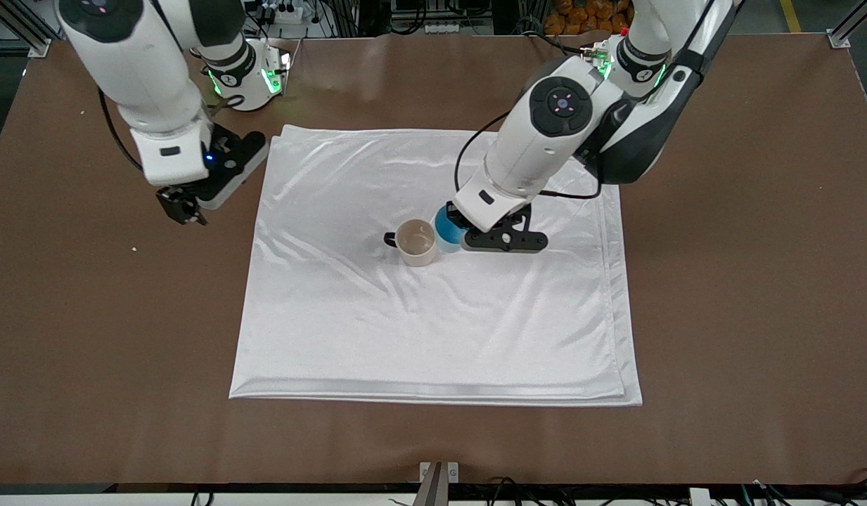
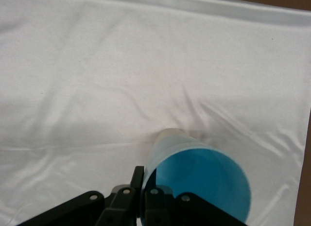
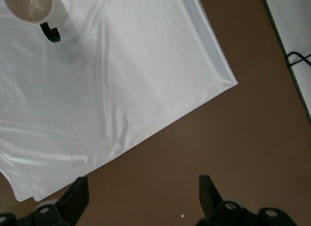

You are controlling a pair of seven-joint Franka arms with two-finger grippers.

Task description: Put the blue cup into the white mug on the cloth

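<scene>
Brown tabletop (image 1: 742, 316) all round, workshop clutter past its top edge. Notes, working from the front camera's edge outward.

Nearest: the cloth (image 1: 433, 330), white, shiny, folded in layers, its doubled hem toward the camera, wrinkles running across the middle.

Mid-cloth: the white mug (image 1: 417, 242) stands upright and empty, dark handle pointing toward my right arm's end of the table. Just beside it, toward my left arm's end, the blue cup (image 1: 446, 230); whether it is touching the mug I cannot tell.

My left gripper (image 1: 468, 235) is clamped fully down on the cup's wall, one finger (image 2: 137, 180) outside, the other inside the rim. In the left wrist view the cup (image 2: 199, 177) is tilted, bright blue mouth toward the lens. Whether its base is clear of the cloth I cannot tell.

Farther out: my right gripper (image 1: 182, 208) hangs over bare table just off the cloth's edge, jaws spread wide, holding nothing. That arm is moving. Its wrist view catches the mug (image 3: 35, 7) at a corner of the picture.

Step in hand, as I judge it: cup gripped, not yet in the mug. Next move calls for shifting over the mug's mouth, levelling the tilt, lowering, letting go. The cup is only slightly narrower, so centring matters.

Writing: none legible on cup, mug or cloth.
</scene>
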